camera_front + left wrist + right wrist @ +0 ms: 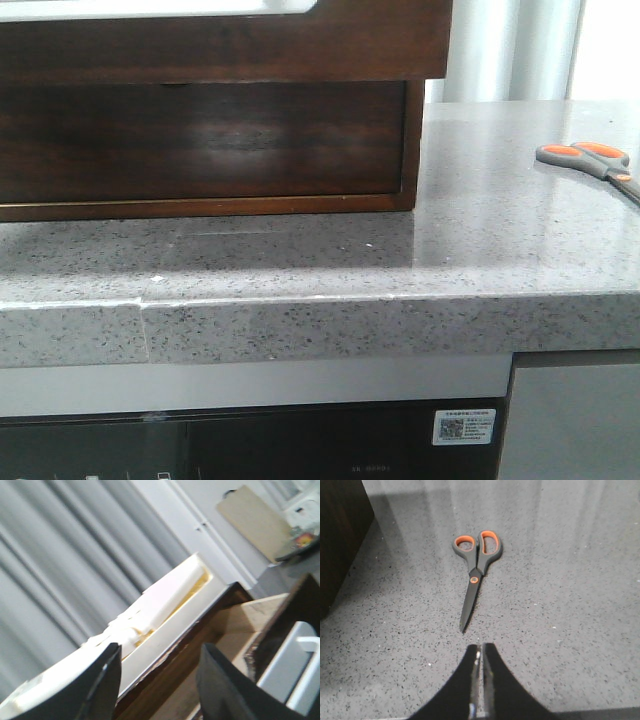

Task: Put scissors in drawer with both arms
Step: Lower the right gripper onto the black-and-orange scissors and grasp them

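Scissors point(475, 570): flat near worktop point(480, 240) right edge. Right gripper point(482, 655) closed, empty (must open first, else pushes blades). Left gripper point(160, 675) parted, empty.

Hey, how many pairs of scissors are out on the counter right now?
1. The scissors lie flat and closed on the speckled grey countertop, to the right of the dark wooden cabinet. Any inside the cabinet would be hidden.
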Robot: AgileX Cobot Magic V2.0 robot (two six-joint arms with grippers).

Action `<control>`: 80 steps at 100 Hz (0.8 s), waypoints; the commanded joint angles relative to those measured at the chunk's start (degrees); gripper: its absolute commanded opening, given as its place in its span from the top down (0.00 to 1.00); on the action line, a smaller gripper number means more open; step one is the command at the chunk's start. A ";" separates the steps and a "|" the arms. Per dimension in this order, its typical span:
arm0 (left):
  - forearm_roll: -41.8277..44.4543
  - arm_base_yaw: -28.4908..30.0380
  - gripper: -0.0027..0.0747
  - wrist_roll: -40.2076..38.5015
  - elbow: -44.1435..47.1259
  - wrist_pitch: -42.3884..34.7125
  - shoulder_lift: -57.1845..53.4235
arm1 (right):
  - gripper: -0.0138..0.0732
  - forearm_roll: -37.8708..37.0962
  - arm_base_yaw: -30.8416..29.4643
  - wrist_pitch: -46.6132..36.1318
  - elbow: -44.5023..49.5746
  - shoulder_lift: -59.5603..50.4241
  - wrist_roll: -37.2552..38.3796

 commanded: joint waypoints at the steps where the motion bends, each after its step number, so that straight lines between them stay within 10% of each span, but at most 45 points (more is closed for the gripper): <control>1: -11.13 -0.27 0.57 -0.96 -1.80 4.54 -1.36 | 0.80 0.01 0.38 -1.27 -5.88 6.04 -0.32; 21: -12.86 -0.27 0.57 -0.96 -1.80 5.96 -4.40 | 0.46 2.24 0.76 5.80 -15.55 18.22 -0.32; 80: -13.41 -0.27 0.57 -0.96 -1.80 6.54 -4.51 | 0.46 3.08 1.12 29.39 -51.84 50.09 -0.32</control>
